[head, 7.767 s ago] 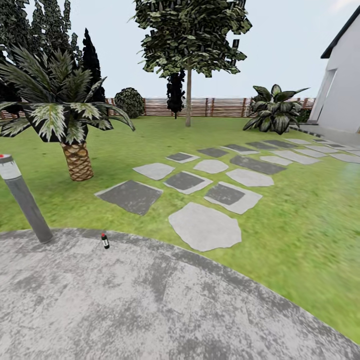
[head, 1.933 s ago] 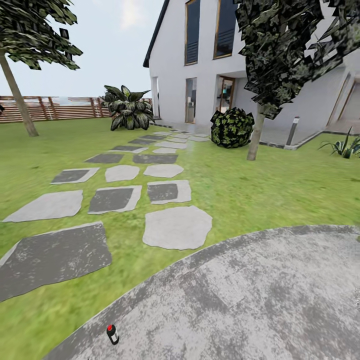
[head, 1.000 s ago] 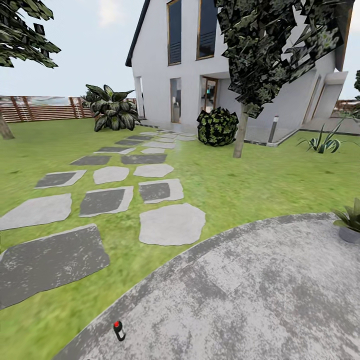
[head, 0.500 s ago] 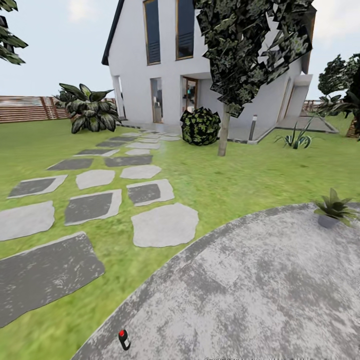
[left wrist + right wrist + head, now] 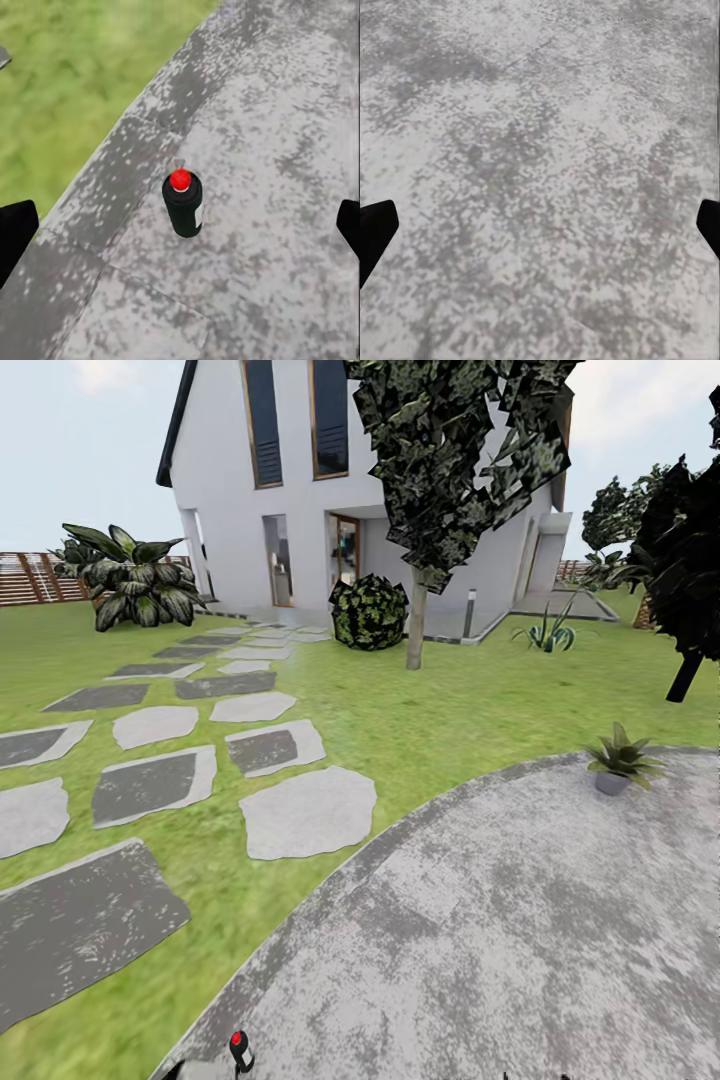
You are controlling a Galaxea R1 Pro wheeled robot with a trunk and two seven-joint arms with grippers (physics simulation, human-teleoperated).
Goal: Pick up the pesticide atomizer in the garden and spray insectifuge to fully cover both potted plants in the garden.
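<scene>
The pesticide atomizer (image 5: 240, 1050) is a small dark bottle with a red top, standing upright at the near edge of the round stone patio (image 5: 520, 920). In the left wrist view the atomizer (image 5: 183, 204) stands below and between the wide-apart fingertips (image 5: 15, 234) of my open left gripper (image 5: 181, 229), untouched. My right gripper (image 5: 541, 225) is open over bare patio stone (image 5: 540, 150). One potted plant (image 5: 618, 764), spiky-leaved in a grey pot, stands at the patio's far right edge. The other potted plant is out of view.
Lawn (image 5: 450, 710) surrounds the patio, with stepping stones (image 5: 300, 810) leading to a white house (image 5: 300, 510). A tree trunk (image 5: 416, 622), a round bush (image 5: 369, 612), a large leafy plant (image 5: 135, 580), a wooden fence (image 5: 30, 578) and a dark tree (image 5: 690, 570) stand farther off.
The head camera has swung to the right, so the whole scene slid left. The grey-potted plant came into view at right. The atomizer stays near the picture's lower edge.
</scene>
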